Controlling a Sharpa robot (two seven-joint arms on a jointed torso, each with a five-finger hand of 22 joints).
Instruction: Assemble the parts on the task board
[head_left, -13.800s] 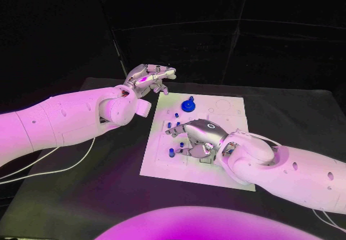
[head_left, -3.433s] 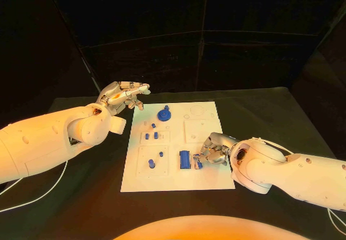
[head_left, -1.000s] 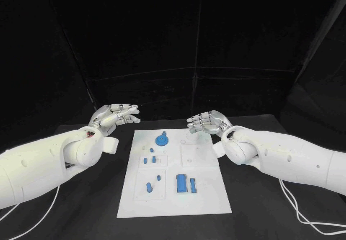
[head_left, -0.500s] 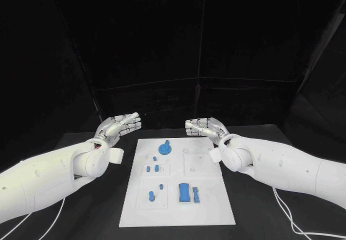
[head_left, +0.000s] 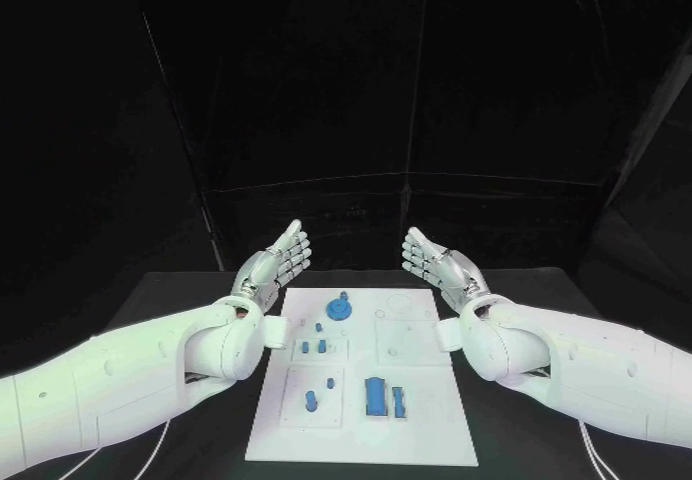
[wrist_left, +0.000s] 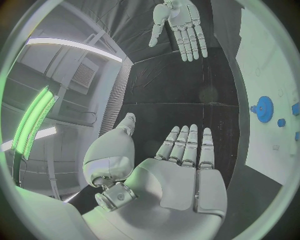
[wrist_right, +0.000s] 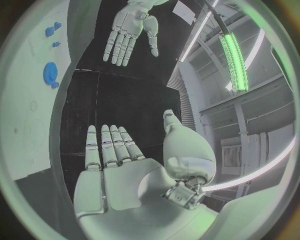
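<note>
Lying flat in the middle of the black table (head_left: 173, 290), the white task board (head_left: 433, 420) has its long axis running from the robot's side to the far side. Contents, far end to near end: one round blue gear-like part (head_left: 340, 307) with a small knob, near the far left corner; a pair of short blue pegs (head_left: 313, 347) side by side in a square recess left of centre, with a smaller blue piece just beyond them; a further square recess to their right, outlined and showing faint circles; two small blue pieces (head_left: 317, 394) in the near left recess; one long blue block (head_left: 375, 396) with a narrower blue bar (head_left: 398, 402) just beside it, both with long axes parallel to the board's length. Left hand (head_left: 277, 263): raised above the far left corner of the board, holding nothing, fingers straight and close together, pointing away from the robot, thumb apart. Right hand (head_left: 437, 265): raised above the far right corner, holding nothing, fingers straight and close together, palm toward the left hand. Hands well apart, touching neither the board nor the parts.
</note>
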